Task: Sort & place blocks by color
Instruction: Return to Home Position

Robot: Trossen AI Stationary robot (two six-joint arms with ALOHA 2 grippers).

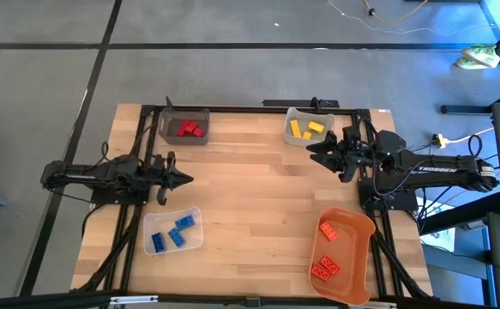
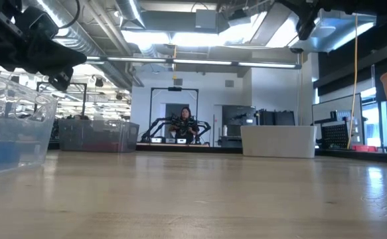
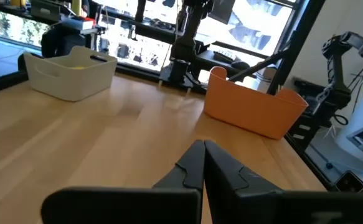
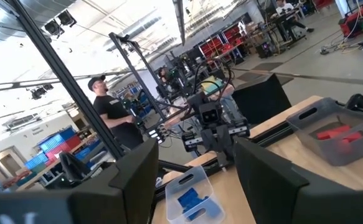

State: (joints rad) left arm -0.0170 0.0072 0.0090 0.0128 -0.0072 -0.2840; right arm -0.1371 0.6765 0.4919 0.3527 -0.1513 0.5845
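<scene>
All blocks lie inside bins. In the high view, red blocks (image 1: 189,129) sit in the dark bin, yellow blocks (image 1: 305,129) in the white bin, blue blocks (image 1: 174,233) in the clear bin and orange blocks (image 1: 328,249) in the orange bin. My left gripper (image 1: 185,179) is shut and hovers above the bare table, just beyond the clear bin; its closed fingers (image 3: 203,163) show in the left wrist view. My right gripper (image 1: 322,157) is open, holds nothing, and hangs in the air beside the white bin's near right corner; its own wrist view shows the wide gap (image 4: 197,168).
The dark bin (image 1: 185,127) and white bin (image 1: 308,127) stand at the far edge. The clear bin (image 1: 172,230) is near left and the orange bin (image 1: 342,255) near right. Bare wood (image 1: 250,189) lies between them. A person (image 4: 109,109) stands beyond the table.
</scene>
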